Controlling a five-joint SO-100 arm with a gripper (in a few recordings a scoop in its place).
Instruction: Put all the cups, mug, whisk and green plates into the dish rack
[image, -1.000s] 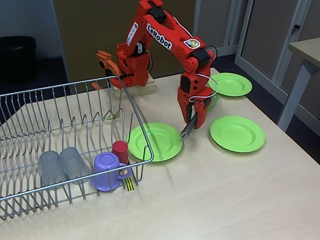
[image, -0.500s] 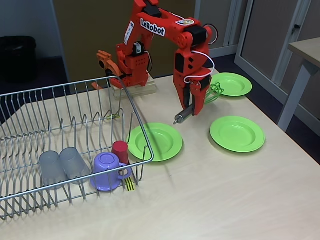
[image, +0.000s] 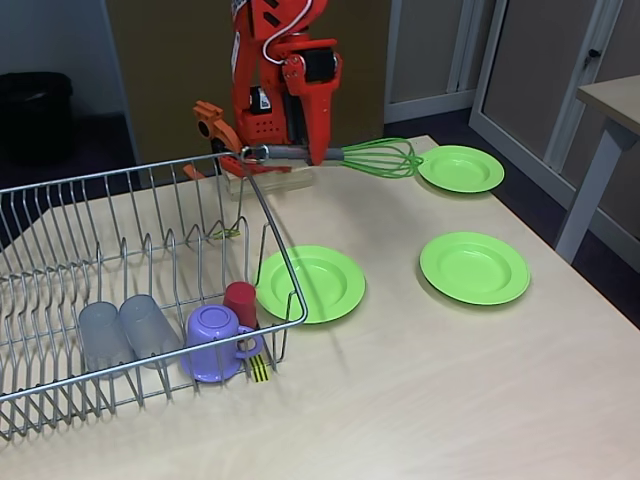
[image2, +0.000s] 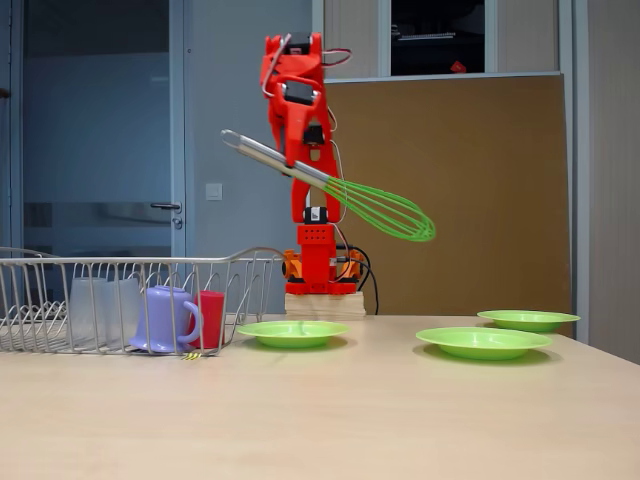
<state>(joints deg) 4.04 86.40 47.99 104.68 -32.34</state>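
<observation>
My gripper (image: 317, 150) is shut on the whisk's silver handle and holds the whisk (image: 385, 158) tilted, high above the table. The green loops point right and the handle end reaches toward the dish rack's far corner. In the other fixed view my gripper (image2: 301, 162) holds the whisk (image2: 385, 212) tilted, loops lower. The dish rack (image: 150, 178) holds two grey cups (image: 100, 335) (image: 148, 325), a red cup (image: 240, 300) and the purple mug (image: 212, 342). Three green plates (image: 310, 283) (image: 474, 267) (image: 461, 168) lie flat on the table.
The arm's base stands on a wooden block (image: 272, 180) behind the rack's far right corner. A second table (image: 610, 100) stands off to the right, past this table's edge. A yellow-black tag (image: 259, 368) hangs at the rack's front.
The arm has risen and swung left, carrying the whisk from near the table between the plates up to well above the rack. The whisk has turned from lying slantwise low over the table to pointing left-right, loops lower.
</observation>
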